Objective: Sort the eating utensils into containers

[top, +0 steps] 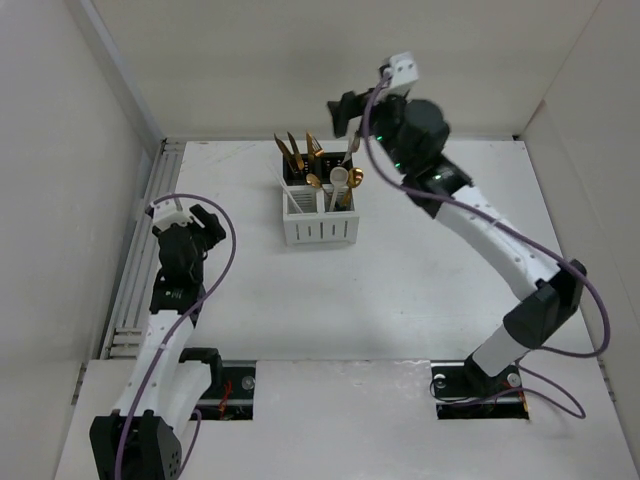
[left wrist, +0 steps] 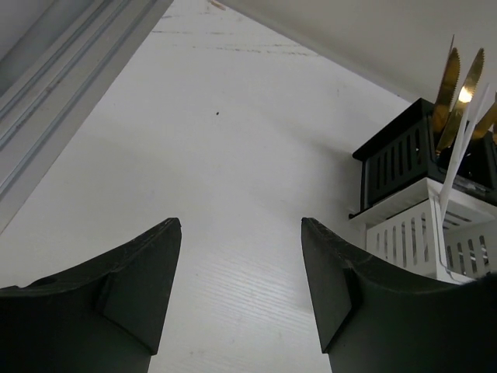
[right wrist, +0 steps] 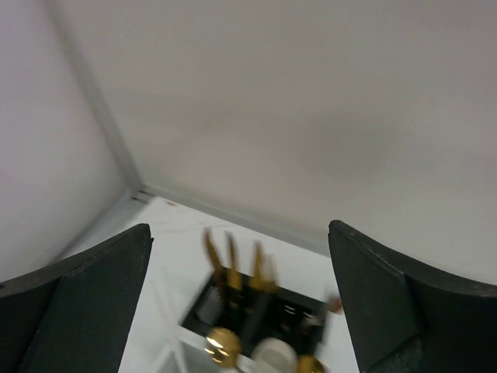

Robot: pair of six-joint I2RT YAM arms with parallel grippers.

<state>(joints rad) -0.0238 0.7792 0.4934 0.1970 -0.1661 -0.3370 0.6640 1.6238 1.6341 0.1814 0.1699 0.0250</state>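
The white container (top: 319,227) stands at the back middle of the table with the black container (top: 325,161) right behind it. Gold utensils (top: 305,155) stand upright in the black one. Gold spoons and a cream spoon (top: 340,178) stand in the white one. My right gripper (top: 345,112) is open and empty, held high above and in front of the containers; its view shows the black container (right wrist: 225,307) and utensil heads (right wrist: 233,268) below, blurred. My left gripper (top: 205,225) is open and empty, well above bare table left of the containers. Its view shows the white container (left wrist: 411,233) and black container (left wrist: 396,155) at the right.
White walls enclose the table on the left, back and right. A grey slotted rail (top: 140,260) runs along the left edge beside my left arm. The arm bases sit at the near edge.
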